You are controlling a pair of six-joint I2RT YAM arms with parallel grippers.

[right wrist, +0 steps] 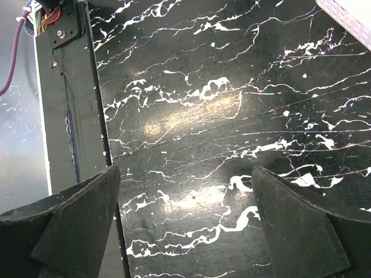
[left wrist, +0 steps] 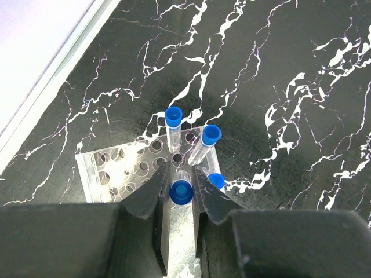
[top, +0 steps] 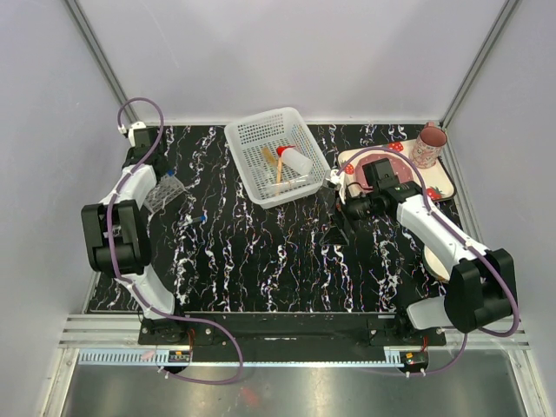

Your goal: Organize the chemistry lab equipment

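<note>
Left gripper (left wrist: 178, 180) clenched on blue-capped tube (left wrist: 181, 193), at near edge of clear tube rack (left wrist: 107, 171), far left. Right gripper (right wrist: 185, 217) released.

Your table (right wrist: 191, 116) was a glossy black slab veined with white like marble, smooth enough to throw back glare. On it the rack (left wrist: 110, 174) was clear, shiny plastic. Every tube (left wrist: 173, 136) standing in the rack was clear plastic too, under a smooth blue cap (left wrist: 173, 116). Over the rack, your left claw (left wrist: 179, 174) had matt black, faintly grainy fingers, and the right claw (right wrist: 185, 226) looked the same. Well away from the rack, the basket (top: 248, 135) was white perforated plastic.
</note>
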